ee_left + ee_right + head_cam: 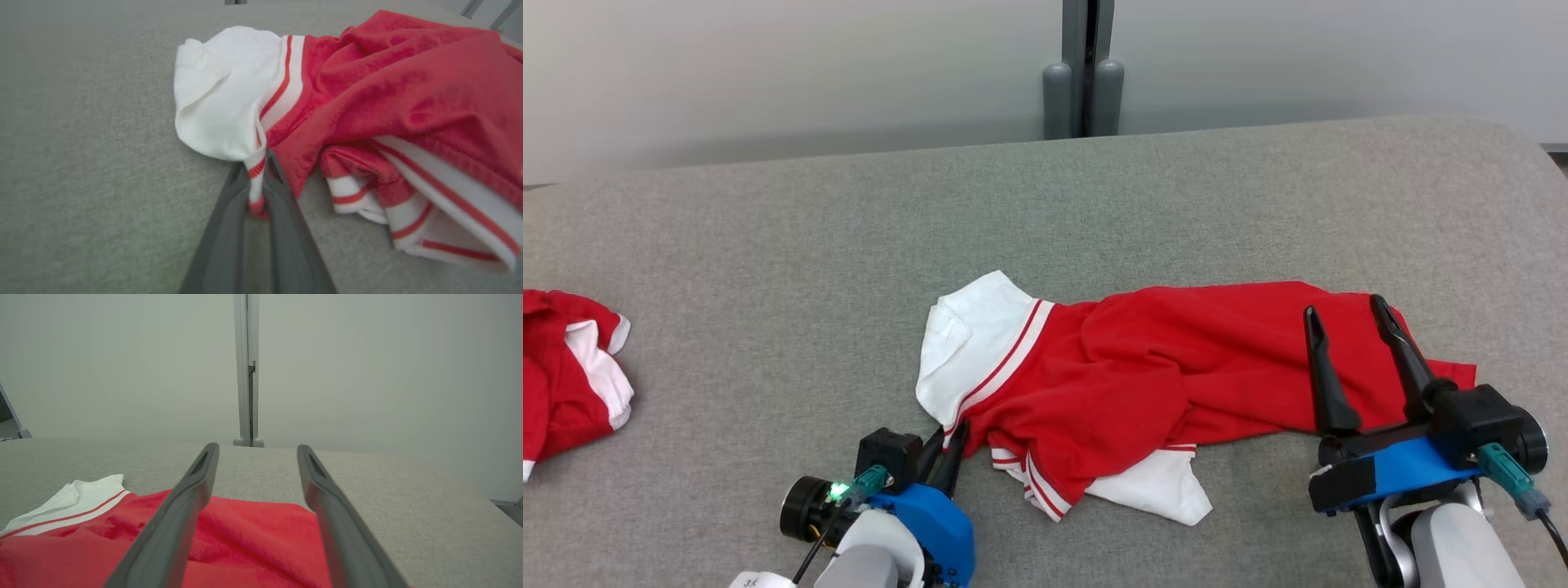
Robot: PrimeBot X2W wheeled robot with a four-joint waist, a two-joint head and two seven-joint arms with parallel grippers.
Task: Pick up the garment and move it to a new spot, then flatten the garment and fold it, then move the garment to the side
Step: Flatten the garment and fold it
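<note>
So the rumpled red shirt with white sleeves and red-striped white trim (1143, 367) is lying across the middle and right of the grey fabric-covered bench (849, 220), white end pointing left. The left hand (956, 429) is clenched on a striped white edge (256, 171) at the shirt's near-left corner, while the right hand (1343, 307) is released, fingers spread wide over the red right end. A second bunched-up red-and-white garment (564, 367) sits at the far left, well apart.
</note>
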